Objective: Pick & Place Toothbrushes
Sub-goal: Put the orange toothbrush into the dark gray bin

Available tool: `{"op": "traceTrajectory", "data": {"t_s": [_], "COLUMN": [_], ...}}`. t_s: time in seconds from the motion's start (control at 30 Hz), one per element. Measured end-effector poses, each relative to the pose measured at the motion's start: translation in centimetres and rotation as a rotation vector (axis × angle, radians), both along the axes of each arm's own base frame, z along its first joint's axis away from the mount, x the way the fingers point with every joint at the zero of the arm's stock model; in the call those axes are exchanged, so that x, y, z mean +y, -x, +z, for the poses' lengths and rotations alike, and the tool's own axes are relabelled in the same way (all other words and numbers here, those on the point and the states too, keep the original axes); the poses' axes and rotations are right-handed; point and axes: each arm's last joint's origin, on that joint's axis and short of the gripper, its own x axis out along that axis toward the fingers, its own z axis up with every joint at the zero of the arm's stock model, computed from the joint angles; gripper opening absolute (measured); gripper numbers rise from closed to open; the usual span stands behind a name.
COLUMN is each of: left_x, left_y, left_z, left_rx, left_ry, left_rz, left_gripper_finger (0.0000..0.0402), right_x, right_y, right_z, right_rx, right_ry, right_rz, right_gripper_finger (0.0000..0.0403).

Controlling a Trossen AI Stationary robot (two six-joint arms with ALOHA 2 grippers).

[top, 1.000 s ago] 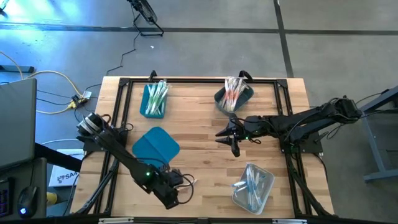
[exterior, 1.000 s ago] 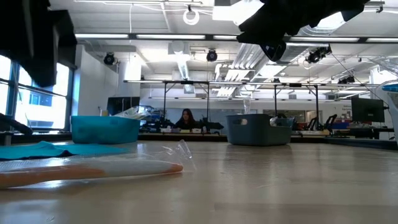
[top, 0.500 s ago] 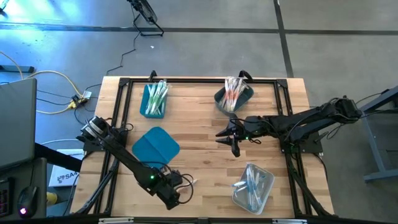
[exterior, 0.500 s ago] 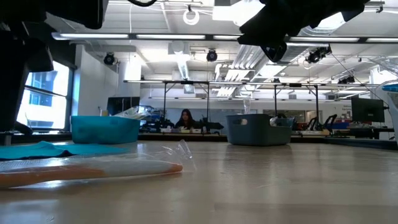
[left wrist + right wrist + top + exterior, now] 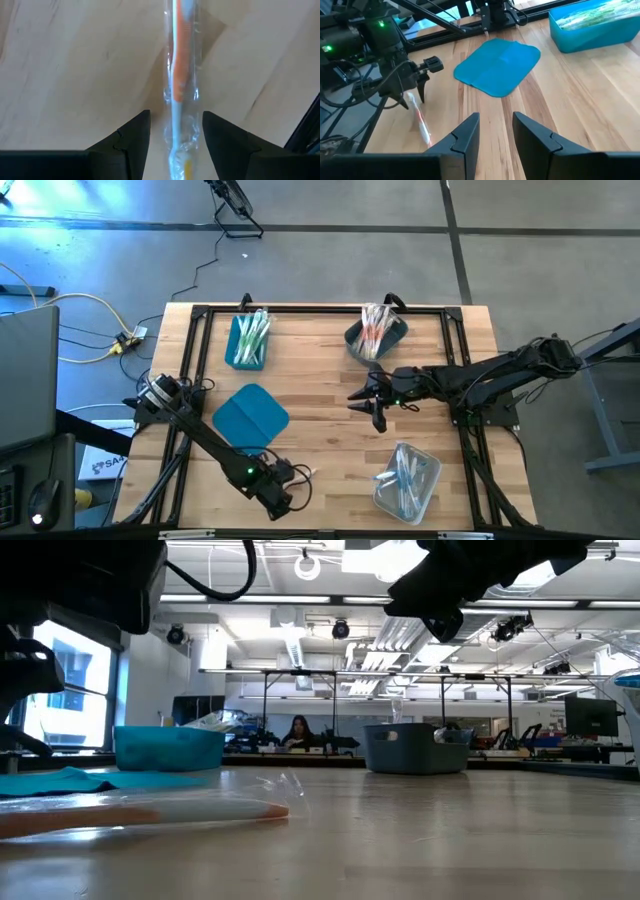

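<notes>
While most toothbrushes (image 5: 250, 337) are lying binned:
Left gripper (image 5: 172, 131): jaws hanging open astride the wrapped toothbrush (image 5: 180, 75), near the teal lid (image 5: 250, 417).
Right gripper (image 5: 495, 131): jaws waiting half-open, empty.
Left: one pickup.

Clear-wrapped orange-and-white toothbrush (image 5: 179, 75) on pale wood table (image 5: 320, 380); teal lid (image 5: 250, 416), teal bin (image 5: 247, 340), grey bin (image 5: 377, 335).

Pale wooden desk (image 5: 420, 830); clear-wrapped orange-handled toothbrush (image 5: 140, 815) lying flat in foreground. Flat teal lid (image 5: 80, 780), teal rectangular bin (image 5: 168, 748), grey bin (image 5: 415, 750) behind. Seated person (image 5: 299, 732) in background.
</notes>
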Motion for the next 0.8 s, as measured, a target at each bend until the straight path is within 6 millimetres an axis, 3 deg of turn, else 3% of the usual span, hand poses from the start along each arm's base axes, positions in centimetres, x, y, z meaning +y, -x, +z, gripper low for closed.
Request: {"op": "traceTrajectory", "data": {"t_s": [0.8], "left_x": [0.1], "left_y": [-0.1], "left_z": [-1.1], "left_rx": [-0.017], "left_ry": [-0.095], "left_rz": [0.042], "left_gripper_finger": [0.0176], "right_x": [0.0], "right_y": [0.1], "right_z": [-0.2], "right_rx": [0.025], "right_ry": [-0.003], "right_rz": [-0.003], "right_gripper_finger": [0.011]}}
